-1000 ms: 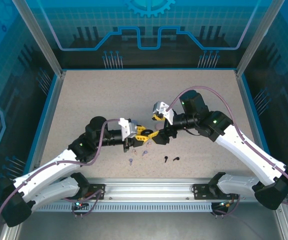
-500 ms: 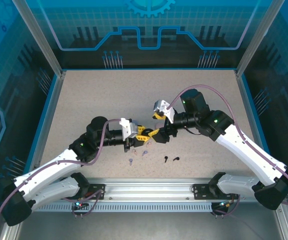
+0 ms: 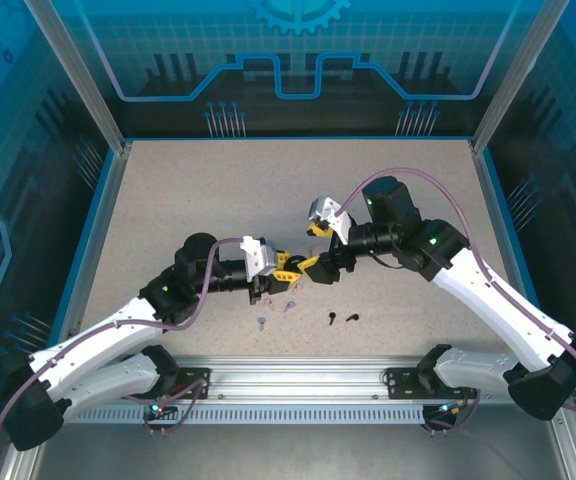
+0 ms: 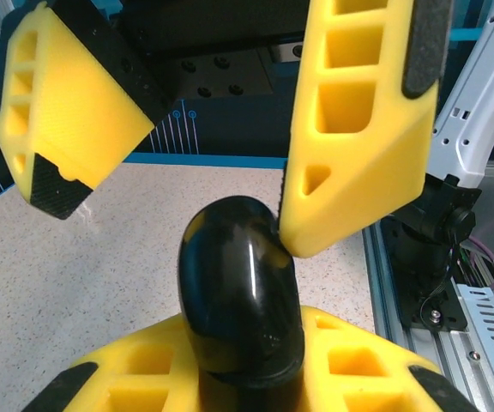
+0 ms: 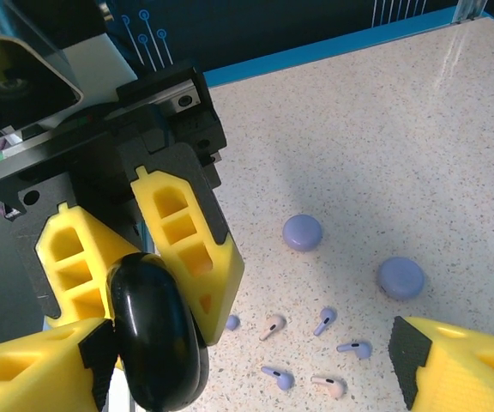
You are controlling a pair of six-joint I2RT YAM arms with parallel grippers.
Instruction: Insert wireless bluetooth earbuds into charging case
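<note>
My left gripper (image 4: pixel 247 373) is shut on a glossy black charging case (image 4: pixel 238 292), which stands up between its yellow fingers. My right gripper (image 5: pixel 251 360) is open and straddles that case (image 5: pixel 157 339); one of its fingertips (image 4: pixel 294 240) touches the case's upper right side and the other hangs apart at the left. In the top view both grippers (image 3: pixel 286 268) (image 3: pixel 314 266) meet above the table's middle. Below them on the table lie several lavender earbuds (image 5: pixel 324 320) and pink earbuds (image 5: pixel 273 326). Two black earbuds (image 3: pixel 343 318) lie a little to the right.
Two round lavender disc cases (image 5: pixel 302 232) (image 5: pixel 400 277) sit on the speckled table (image 3: pixel 198 190) beyond the earbuds. A blue rim and metal posts bound the table. The aluminium rail (image 3: pixel 298 378) with the arm bases runs along the near edge.
The meeting grippers have hardly moved. The left still holds the black case and the right stays open around it.
</note>
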